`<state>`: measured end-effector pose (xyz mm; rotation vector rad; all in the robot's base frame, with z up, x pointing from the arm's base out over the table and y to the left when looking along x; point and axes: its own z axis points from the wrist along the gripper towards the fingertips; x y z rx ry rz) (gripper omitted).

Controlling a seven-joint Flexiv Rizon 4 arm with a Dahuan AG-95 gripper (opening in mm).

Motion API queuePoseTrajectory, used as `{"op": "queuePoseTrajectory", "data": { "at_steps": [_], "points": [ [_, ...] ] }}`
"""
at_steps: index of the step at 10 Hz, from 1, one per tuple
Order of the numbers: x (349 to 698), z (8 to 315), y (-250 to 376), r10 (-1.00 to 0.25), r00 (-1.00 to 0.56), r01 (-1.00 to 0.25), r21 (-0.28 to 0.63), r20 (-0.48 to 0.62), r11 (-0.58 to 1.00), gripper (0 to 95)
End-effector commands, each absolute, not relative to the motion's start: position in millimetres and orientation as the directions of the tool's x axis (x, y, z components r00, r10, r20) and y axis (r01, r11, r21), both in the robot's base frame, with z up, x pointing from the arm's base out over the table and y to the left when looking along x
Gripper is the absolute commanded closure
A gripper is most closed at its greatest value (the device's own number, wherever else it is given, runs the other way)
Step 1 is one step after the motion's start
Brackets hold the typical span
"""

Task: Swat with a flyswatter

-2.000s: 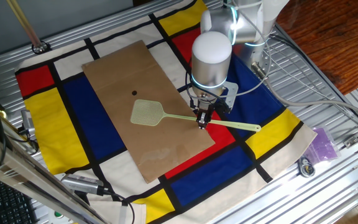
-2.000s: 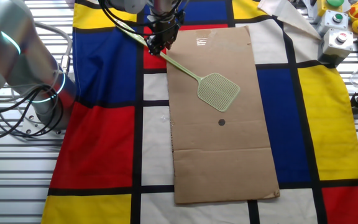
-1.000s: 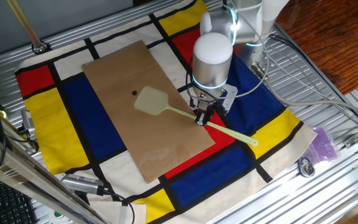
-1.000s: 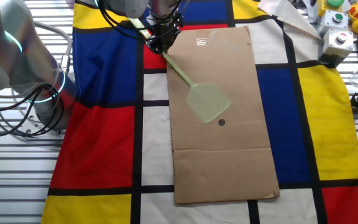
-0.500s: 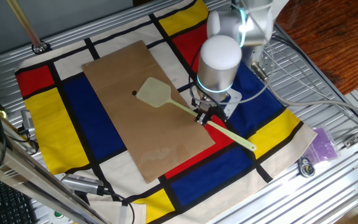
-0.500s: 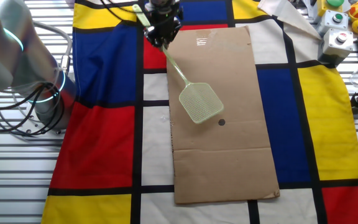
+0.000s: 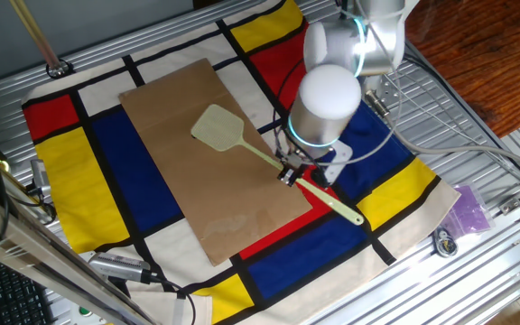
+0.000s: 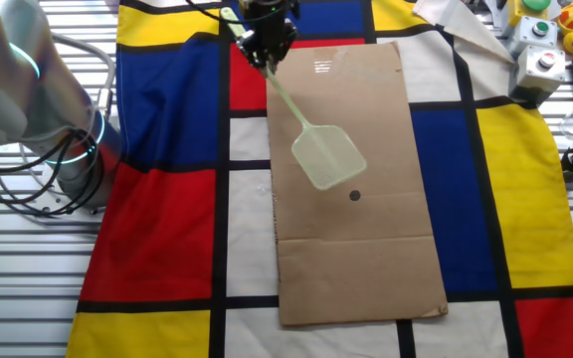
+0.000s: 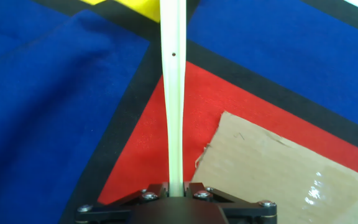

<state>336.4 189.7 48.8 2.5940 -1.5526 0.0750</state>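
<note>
The pale yellow-green flyswatter [image 7: 219, 128] has its mesh head raised over the brown cardboard sheet [image 7: 179, 99], close to a small dark spot that shows in the other fixed view [image 8: 355, 196]. Its long thin handle runs down to the right through my gripper [image 7: 289, 174], which is shut on it about mid-handle. In the other fixed view the head [image 8: 327, 156] hangs above the sheet and the gripper [image 8: 264, 57] sits at the sheet's top left corner. In the hand view the handle [image 9: 172, 93] passes straight up from between the jaws [image 9: 174, 185].
The sheet lies on a red, blue, yellow and white chequered cloth [image 7: 61, 162]. Button boxes [image 8: 540, 60] stand at the far right corner in the other fixed view. Cables [image 7: 459, 135] run beside the arm base. A purple object [image 7: 469, 209] lies off the cloth.
The swatter has swung: its head moved across the sheet toward the dark spot and lifted. The gripper shifted slightly with the handle still in it.
</note>
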Motion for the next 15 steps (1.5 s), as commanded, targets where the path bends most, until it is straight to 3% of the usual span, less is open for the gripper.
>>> {"op": "queuePoseTrajectory", "data": {
  "at_steps": [1,6,10,15],
  "points": [
    [341,60,185,-0.874,0.477,-0.878,0.088,0.095,-0.47,95.0],
    [357,64,175,-0.87,0.486,-0.874,0.083,0.08,-0.48,95.0],
    [363,40,170,-0.884,0.465,-0.885,0.001,-0.046,-0.465,95.0],
    [365,26,168,-0.88,0.467,-0.884,-0.029,-0.08,-0.466,95.0]
  ]
}}
